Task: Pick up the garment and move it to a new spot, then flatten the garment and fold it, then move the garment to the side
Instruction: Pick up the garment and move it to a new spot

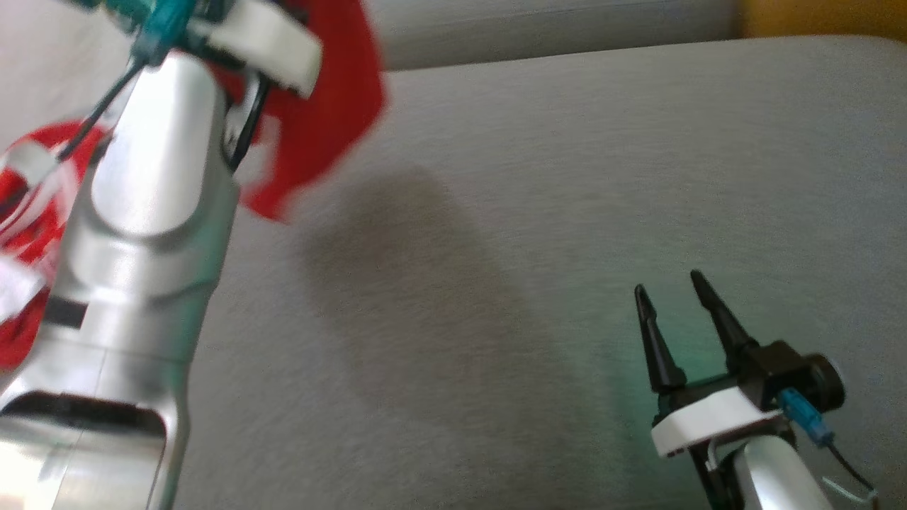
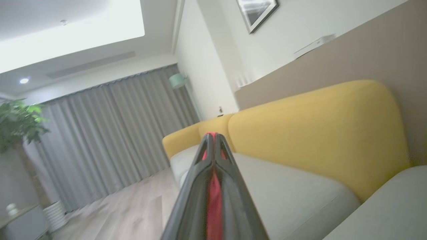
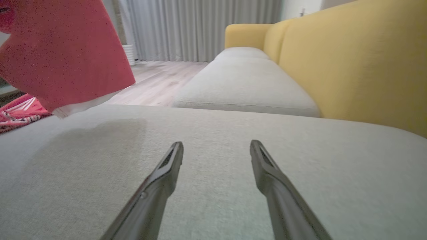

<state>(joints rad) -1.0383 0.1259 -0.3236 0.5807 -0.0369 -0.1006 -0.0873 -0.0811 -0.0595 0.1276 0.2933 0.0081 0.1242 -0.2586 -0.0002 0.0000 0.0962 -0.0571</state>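
Observation:
The garment [image 1: 333,127] is red with white stripes. It hangs in the air at the top left, blurred, while another red and white garment lies at the left of the grey seat cushion [image 1: 567,177]. In the left wrist view my left gripper [image 2: 213,135] is raised and shut on a fold of the red fabric [image 2: 213,203]. In the head view my pale left forearm [image 1: 142,212] covers part of the garment. My right gripper [image 1: 669,283] hovers low over the cushion at the lower right, open and holding nothing. The right wrist view has the same gripper [image 3: 217,144], with the garment [image 3: 63,56] hanging to its upper left.
The grey cushion [image 3: 217,186] is wide, and a second grey seat [image 3: 243,83] lies beyond it. A yellow backrest [image 3: 350,60] runs along the right. Wooden floor [image 3: 156,83] and grey curtains [image 3: 200,26] lie past the cushion's edge.

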